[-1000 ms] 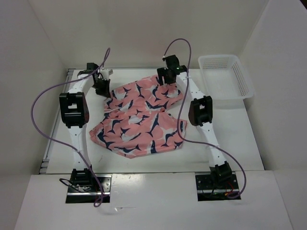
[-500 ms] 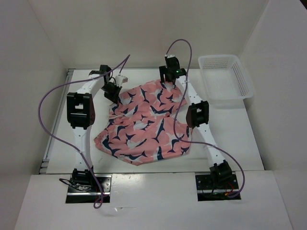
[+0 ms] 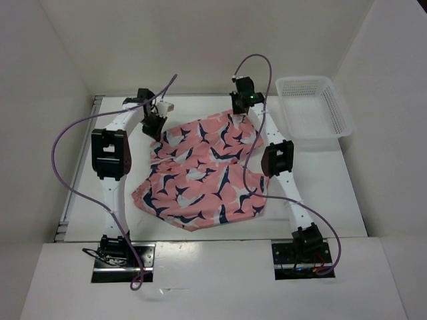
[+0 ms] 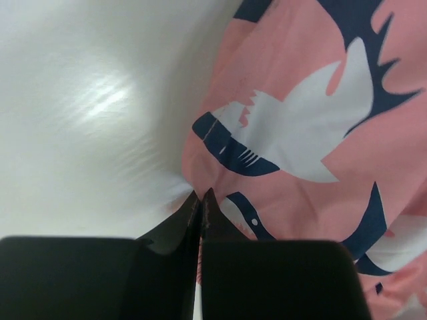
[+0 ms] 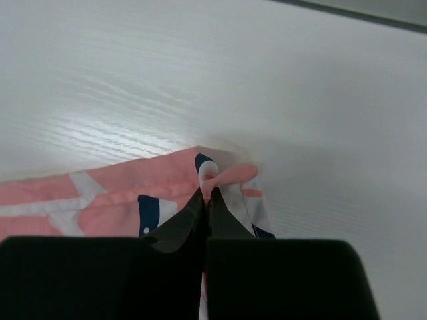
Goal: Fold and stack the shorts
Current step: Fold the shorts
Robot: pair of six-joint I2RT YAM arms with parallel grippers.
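The salmon-pink shorts (image 3: 203, 170) with dark shark prints lie spread over the middle of the white table. My left gripper (image 3: 155, 128) is shut on the shorts' far left corner; the left wrist view shows the cloth (image 4: 313, 127) pinched between its black fingertips (image 4: 201, 198). My right gripper (image 3: 239, 112) is shut on the far right corner. In the right wrist view a fold of the shorts' hem (image 5: 223, 177) is pinched at its tips (image 5: 205, 195), low over the tabletop.
A white mesh basket (image 3: 313, 107) stands at the back right of the table (image 3: 320, 187). White walls close the table in on three sides. Purple cables loop off both arms.
The right gripper has closed on the shorts' far right corner. The left gripper has carried its corner slightly to the right and the cloth is spread out much as before.
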